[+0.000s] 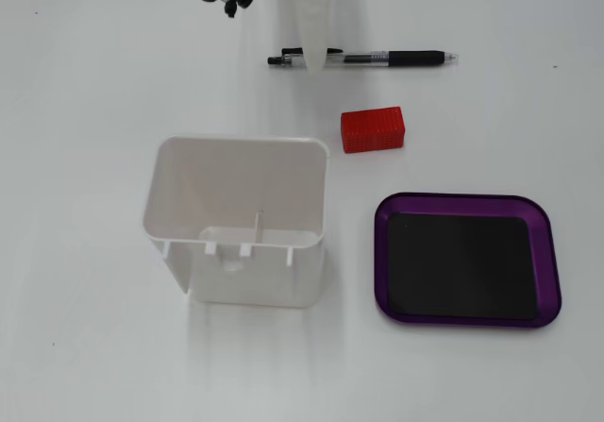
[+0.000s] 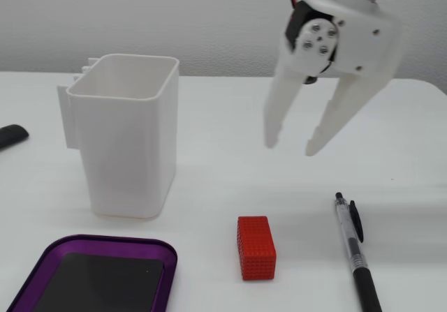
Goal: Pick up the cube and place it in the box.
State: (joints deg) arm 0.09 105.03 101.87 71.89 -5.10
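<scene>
Two fingers of the gripper [image 2: 288, 147] hung spread and empty above the table, while the cube [image 2: 256, 247] lay below them, just beside the pen [image 2: 356, 254], its long axis parallel to it.

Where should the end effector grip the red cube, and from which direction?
Probably from above, closing across the two long side faces of the cube at mid-length. It lies flat and oblong, apart from the pen, with free table on both sides. The end effector is open above it.
</scene>
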